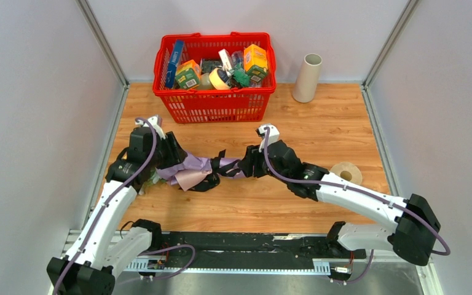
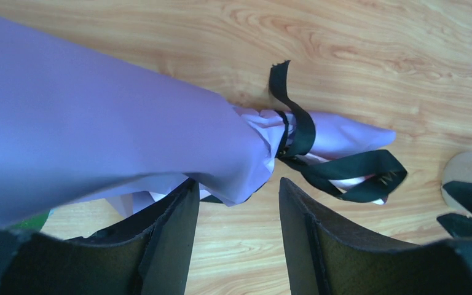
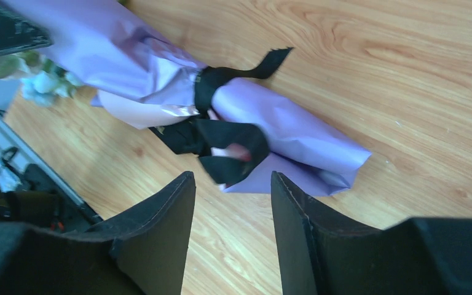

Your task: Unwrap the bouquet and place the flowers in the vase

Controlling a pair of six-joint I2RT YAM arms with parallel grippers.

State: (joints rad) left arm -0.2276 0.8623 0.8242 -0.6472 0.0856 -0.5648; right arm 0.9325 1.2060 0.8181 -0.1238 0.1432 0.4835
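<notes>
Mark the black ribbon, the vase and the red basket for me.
ribbon (image 2: 304, 132): left wrist view, on the tied band.
vase (image 1: 307, 80): top view, on its side wall.
basket (image 1: 212, 107): top view, on its front wall.

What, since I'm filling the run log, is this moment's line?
bouquet wrapped, ribbon tied | left gripper open | right gripper open near ribbon | vase upright, flowerless

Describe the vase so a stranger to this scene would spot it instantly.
Start at the red basket at the far edge of the wooden table. Just to its right stands the vase. It is a plain beige open-topped tube, upright and outside the basket, unlike the flat roll of tape lying further forward on the table.
</notes>
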